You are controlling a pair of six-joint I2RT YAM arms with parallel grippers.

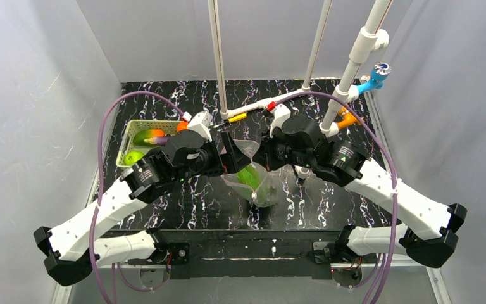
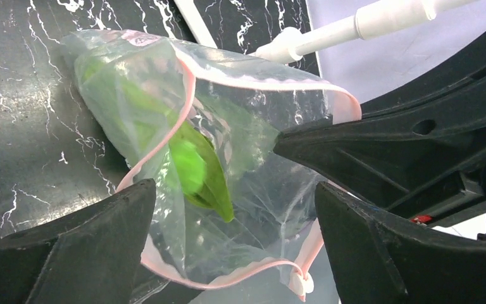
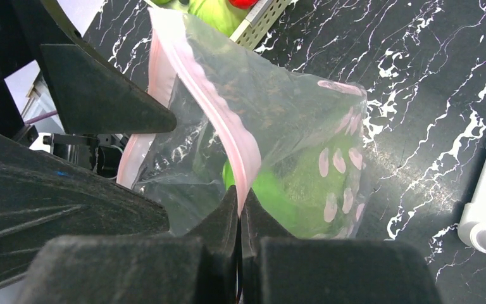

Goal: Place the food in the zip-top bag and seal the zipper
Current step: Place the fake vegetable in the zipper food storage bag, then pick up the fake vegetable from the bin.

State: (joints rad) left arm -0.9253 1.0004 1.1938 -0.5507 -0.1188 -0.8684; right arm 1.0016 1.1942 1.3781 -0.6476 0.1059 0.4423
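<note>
Black marbled table [image 1: 190, 199]: clear zip-top bag [image 3: 291, 107] holds green leafy food [image 2: 196, 171], pink zipper [image 3: 218, 117] unsealed (fruit [image 1: 154, 134] waits in pale lattice basket [image 1: 128, 132]); right gripper [image 3: 240, 218] pinches zipper, left gripper [image 2: 234, 196] spread.

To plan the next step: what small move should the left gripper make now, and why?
Probably draw the left gripper back toward the basket, which holds other food: its jaws are open at the bag mouth, green food lies inside, and the right gripper pinches the zipper.
</note>
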